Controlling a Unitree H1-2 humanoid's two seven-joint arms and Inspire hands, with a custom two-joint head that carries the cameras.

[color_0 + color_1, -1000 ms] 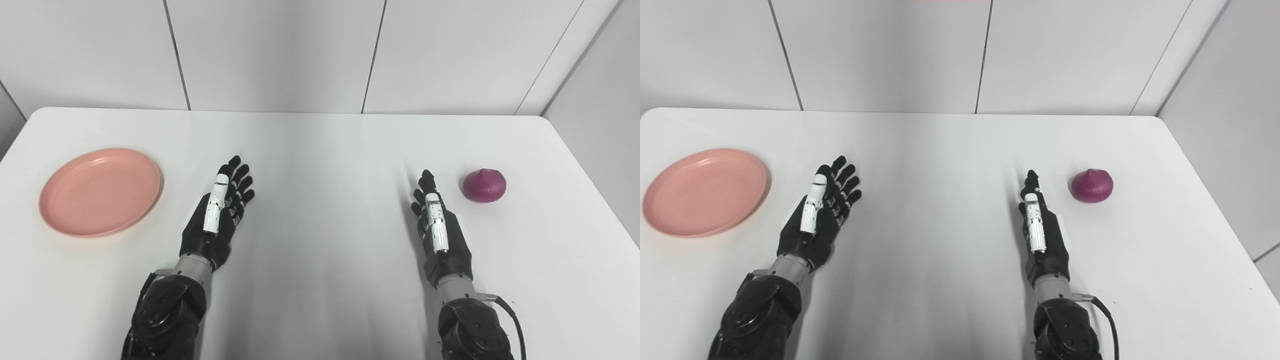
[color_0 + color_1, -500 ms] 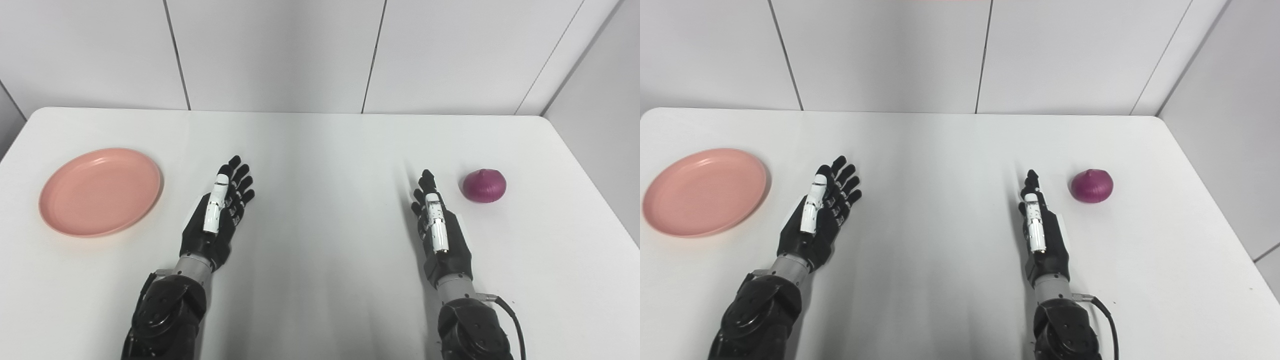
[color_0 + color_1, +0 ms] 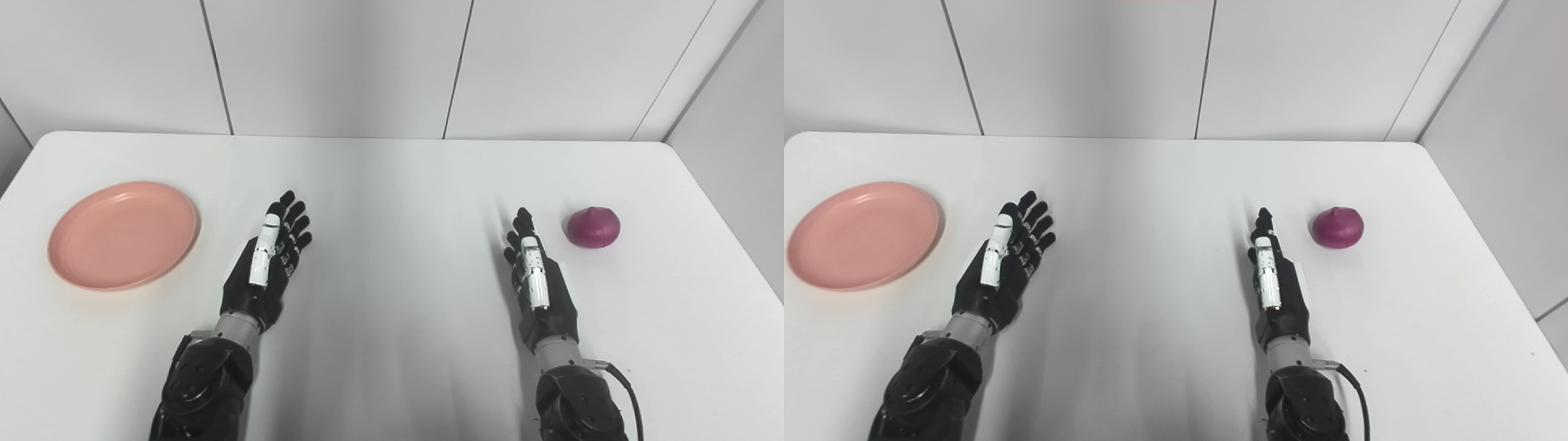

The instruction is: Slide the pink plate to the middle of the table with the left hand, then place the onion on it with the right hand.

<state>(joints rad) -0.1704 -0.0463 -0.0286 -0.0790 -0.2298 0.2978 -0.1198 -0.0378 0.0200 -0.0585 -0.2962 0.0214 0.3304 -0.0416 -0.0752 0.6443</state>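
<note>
At the far left of the frame, a little above mid-height, the pink plate [image 3: 123,233] lies flat on the white surface [image 3: 392,177], close to the surface's left edge and with nothing on it. Its rim faces up and the shallow well is bare.

Just right of the plate, but clear of it with a strip of white between, is my left hand [image 3: 267,264]. My left arm comes up from the bottom edge at lower left, and the hand lies with fingers [image 3: 296,222] stretched out and slightly fanned, pointing toward the upper right of the frame. It is spread wide and has hold of nothing; the white-backed thumb lies along its left side.

The centre of the frame is bare white surface between my two hands.

Right of centre is my right hand [image 3: 539,283], its arm rising from the bottom edge at lower right with a black cable looping off the wrist. This hand is turned edge-on, fingers extended and pointing up the frame and close together rather than curled, and it grips nothing.

Just to the right of its fingers, about level with the fingertips, sits the onion [image 3: 593,226], purple-red, upright with its pointed tip up, near my right hand but not touching it, resting on the surface in the right part of the frame.
</note>
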